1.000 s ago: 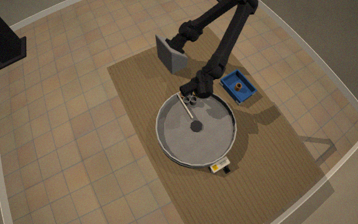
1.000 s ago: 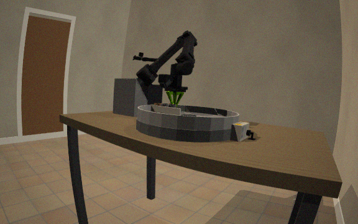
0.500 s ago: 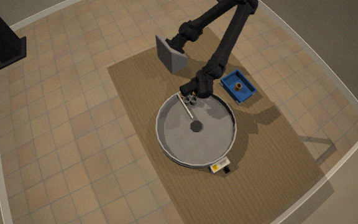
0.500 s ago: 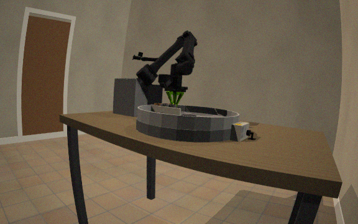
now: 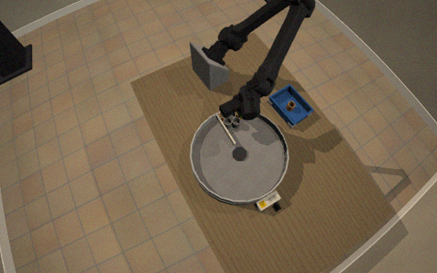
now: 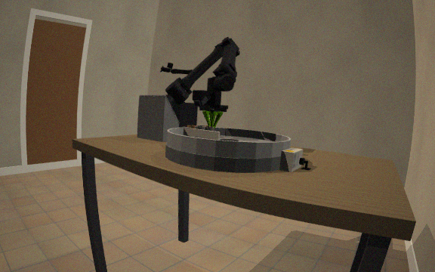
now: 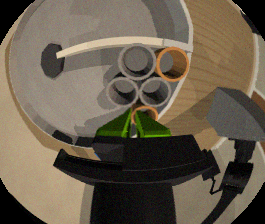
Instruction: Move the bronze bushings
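Observation:
The grey turntable [image 5: 239, 157] carries a tight cluster of bushings at its far rim, against a white bar [image 5: 226, 130]. In the wrist view there are three grey bushings [image 7: 137, 60] [image 7: 122, 90], one bronze bushing [image 7: 171, 63] at the rim, and a second bronze-rimmed bushing [image 7: 152, 94] nearest the fingers. My gripper [image 7: 133, 111] is low over the cluster, and its green fingers are pinched on the near wall of that nearest bronze bushing. The blue crate [image 5: 286, 103] holds one bronze bushing [image 5: 290, 105]. In the exterior view the gripper [image 6: 211, 120] reaches down to the turntable rim.
A grey box [image 5: 208, 70] stands behind the turntable by the arm's base. A small control box with a yellow label [image 5: 268, 201] sits at the turntable's front edge. A dark hub [image 5: 239, 153] marks the turntable's centre. The raised rim runs close to the cluster only on the far side.

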Tool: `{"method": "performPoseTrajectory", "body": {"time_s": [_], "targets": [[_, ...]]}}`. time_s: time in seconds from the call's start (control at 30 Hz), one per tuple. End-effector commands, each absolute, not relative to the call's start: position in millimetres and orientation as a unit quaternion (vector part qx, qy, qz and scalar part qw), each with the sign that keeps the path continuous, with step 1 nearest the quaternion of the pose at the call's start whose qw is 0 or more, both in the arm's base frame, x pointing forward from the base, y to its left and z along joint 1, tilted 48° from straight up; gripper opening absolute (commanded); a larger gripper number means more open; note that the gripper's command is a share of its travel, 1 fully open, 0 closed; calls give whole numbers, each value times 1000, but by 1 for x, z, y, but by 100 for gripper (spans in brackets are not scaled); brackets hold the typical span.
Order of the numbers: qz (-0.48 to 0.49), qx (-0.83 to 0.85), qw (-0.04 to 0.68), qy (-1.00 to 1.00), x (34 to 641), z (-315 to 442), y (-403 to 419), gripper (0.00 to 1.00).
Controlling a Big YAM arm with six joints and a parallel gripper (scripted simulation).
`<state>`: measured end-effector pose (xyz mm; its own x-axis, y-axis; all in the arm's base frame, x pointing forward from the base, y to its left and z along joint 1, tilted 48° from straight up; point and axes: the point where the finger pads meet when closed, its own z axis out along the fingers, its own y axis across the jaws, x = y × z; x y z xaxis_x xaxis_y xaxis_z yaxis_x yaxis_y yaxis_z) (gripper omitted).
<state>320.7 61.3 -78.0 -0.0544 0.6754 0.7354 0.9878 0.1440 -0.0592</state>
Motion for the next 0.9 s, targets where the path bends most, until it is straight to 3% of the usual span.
{"method": "performPoseTrajectory", "body": {"time_s": [0.0, 0.87], "targets": [[-240, -612, 322, -681, 322, -82, 60, 0], [-237, -612, 327, -680, 318, -81, 60, 0]]}}
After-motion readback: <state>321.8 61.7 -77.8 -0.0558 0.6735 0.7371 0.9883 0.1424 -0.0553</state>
